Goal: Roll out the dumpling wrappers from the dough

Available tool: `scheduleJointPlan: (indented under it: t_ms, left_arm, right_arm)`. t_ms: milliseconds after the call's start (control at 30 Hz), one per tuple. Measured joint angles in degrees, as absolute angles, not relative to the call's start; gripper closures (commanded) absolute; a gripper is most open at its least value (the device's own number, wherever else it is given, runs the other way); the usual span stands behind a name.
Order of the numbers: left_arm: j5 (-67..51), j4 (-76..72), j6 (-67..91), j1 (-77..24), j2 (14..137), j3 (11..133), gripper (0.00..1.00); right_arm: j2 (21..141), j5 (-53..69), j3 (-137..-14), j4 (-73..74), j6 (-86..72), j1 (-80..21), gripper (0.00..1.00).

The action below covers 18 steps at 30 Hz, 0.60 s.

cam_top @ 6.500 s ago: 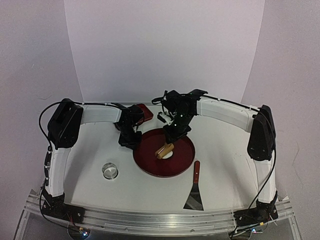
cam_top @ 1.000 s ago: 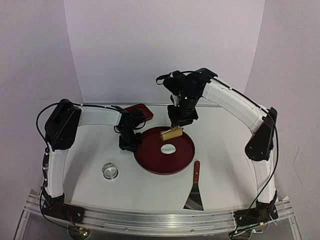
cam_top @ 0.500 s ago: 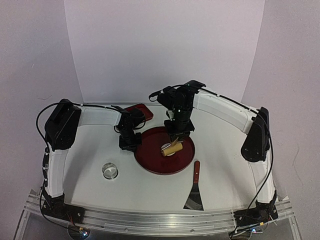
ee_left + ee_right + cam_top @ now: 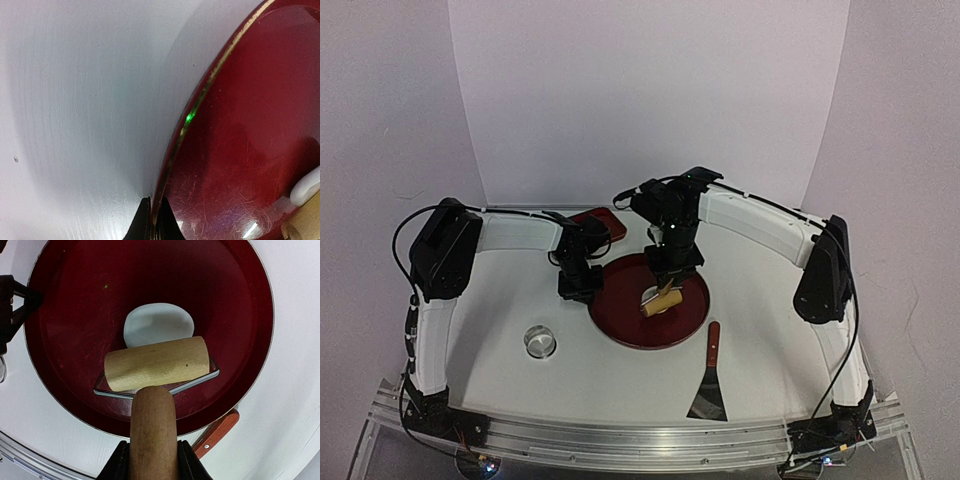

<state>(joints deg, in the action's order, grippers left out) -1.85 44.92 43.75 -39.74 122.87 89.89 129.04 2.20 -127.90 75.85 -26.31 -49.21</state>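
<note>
**A:** Which failure modes do we list at this stage?

**B:** First, tray slip. The left fingers (image 4: 144,227) are shut on the thin rim of the round, glossy red tray (image 4: 240,125). If the rim works out of that pinch, a roller push could drag the tray across the smooth white tabletop (image 4: 75,100). Second, sticking. The soft white dough (image 4: 157,324), a flattened, uneven oval near the tray's middle, may cling to the pale wooden cylinder roller (image 4: 157,363) and lift or wrinkle (we judge it putty-like and not yet thin).

**A:** And the right side?

**B:** The right fingers (image 4: 120,465) are part-closed around the rounded brown wooden handle (image 4: 152,430). That handle is smooth, so it could twist in the grip. The roller sits in a bent steel-wire frame (image 4: 198,379) over the dough's near edge, and uneven pressure there would leave a lopsided sheet.
</note>
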Motion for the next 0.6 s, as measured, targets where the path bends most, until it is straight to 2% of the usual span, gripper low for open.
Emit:
scheduleJointPlan:
  t_ms: [233, 600]
  left_arm:
    - [-1.85, 44.93, 43.75, -39.81, 122.87, 89.89, 1.0]
    - [-1.78, 44.93, 43.57, -39.91, 122.87, 89.91, 1.0]
  right_arm:
    - [129.14, 2.37, -127.25, 75.3, -25.65, -49.21, 1.0]
    - [123.93, 3.49, -114.98, 69.08, -25.53, -49.28, 1.0]
